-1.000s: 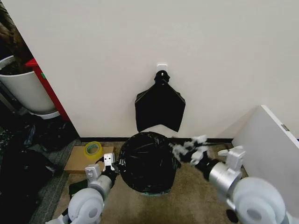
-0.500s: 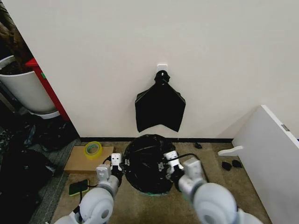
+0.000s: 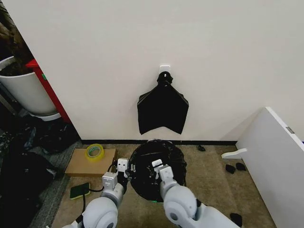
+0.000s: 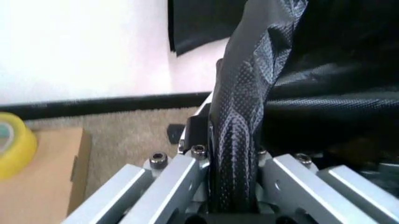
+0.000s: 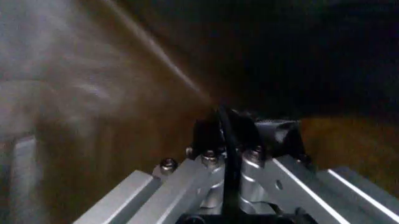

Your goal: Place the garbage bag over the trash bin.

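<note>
The black, crinkly garbage bag (image 3: 173, 159) is draped over the trash bin, which is hidden beneath it, on the carpet by the wall. My left gripper (image 3: 124, 167) is at the bag's left rim. In the left wrist view it (image 4: 231, 135) is shut on a thick fold of the bag (image 4: 293, 70). My right gripper (image 3: 156, 165) reaches down inside the open bag. In the right wrist view it (image 5: 227, 126) is pressed shut on a thin black sheet of the bag (image 5: 224, 116).
A flat black bag bundle (image 3: 162, 107) hangs from a wall hook above the bin. A yellow tape roll (image 3: 94, 152) lies on cardboard (image 3: 80, 166) to the left. A white plant pot (image 3: 26, 90) stands far left, a white panel (image 3: 275, 152) at the right.
My right arm has swung in from the bin's right side down into the open bag and shut there. The left gripper has crept right along the rim.
</note>
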Robot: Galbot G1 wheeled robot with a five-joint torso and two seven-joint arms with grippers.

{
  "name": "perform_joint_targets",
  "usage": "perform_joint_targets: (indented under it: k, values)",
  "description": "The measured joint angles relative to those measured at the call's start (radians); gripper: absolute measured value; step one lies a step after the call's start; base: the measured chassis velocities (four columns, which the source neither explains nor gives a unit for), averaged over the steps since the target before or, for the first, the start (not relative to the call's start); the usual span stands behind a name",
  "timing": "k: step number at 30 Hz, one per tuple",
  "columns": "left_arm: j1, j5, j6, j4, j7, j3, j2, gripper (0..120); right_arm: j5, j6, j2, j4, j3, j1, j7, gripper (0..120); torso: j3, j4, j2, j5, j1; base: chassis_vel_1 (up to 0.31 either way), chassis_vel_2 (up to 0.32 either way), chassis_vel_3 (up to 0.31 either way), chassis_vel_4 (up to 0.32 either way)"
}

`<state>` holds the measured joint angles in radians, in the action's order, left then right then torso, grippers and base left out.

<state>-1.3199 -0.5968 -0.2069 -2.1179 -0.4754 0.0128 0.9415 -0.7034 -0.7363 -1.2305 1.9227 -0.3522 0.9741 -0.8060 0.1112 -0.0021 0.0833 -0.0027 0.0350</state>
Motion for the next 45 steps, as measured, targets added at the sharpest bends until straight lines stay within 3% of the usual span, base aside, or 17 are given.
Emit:
perform_joint_targets:
  k: [6, 12, 17, 25, 33, 45]
  values:
    - [-0.016, 0.045, 0.016, -0.017, 0.023, -0.002, -0.002, 0, -0.010, 0.002, -0.039, -0.092, -0.015, -0.038, -0.027, 0, 0.000, -0.0002, 0.000, -0.0001, 0.000, 0.000, 0.000, 0.000, 0.000]
    - [-0.024, 0.050, 0.023, -0.030, 0.031, -0.006, -0.011, 0, 0.029, 0.006, -0.050, -0.158, 0.027, -0.050, 0.073, 0, 0.000, -0.0001, 0.000, 0.0000, 0.000, 0.000, 0.000, 0.000, 0.000]
    - [-0.024, 0.050, 0.024, -0.034, 0.033, -0.007, -0.015, 0, 0.039, 0.006, -0.028, -0.168, 0.016, -0.047, 0.068, 0, 0.000, -0.0002, 0.000, -0.0001, 0.000, 0.000, 0.000, 0.000, 0.000]
    - [-0.035, 0.056, 0.024, -0.039, 0.039, -0.005, -0.023, 0, 0.036, 0.007, -0.070, -0.174, -0.002, -0.085, 0.073, 0, 0.000, 0.0003, 0.000, 0.0002, 0.000, 0.000, 0.000, 0.000, 0.000]
    - [-0.034, 0.050, 0.033, -0.053, 0.044, -0.009, -0.038, 0, 0.001, 0.006, 0.011, -0.160, -0.001, -0.054, 0.054, 0, 0.000, -0.0004, 0.000, 0.0001, 0.000, 0.000, 0.000, 0.000, 0.000]
    - [-0.059, 0.051, 0.038, -0.073, 0.049, -0.013, -0.037, 0, 0.017, 0.007, -0.031, -0.177, -0.001, -0.083, 0.077, 0, 0.000, 0.0001, 0.000, 0.0002, 0.000, 0.000, 0.000, 0.000, 0.000]
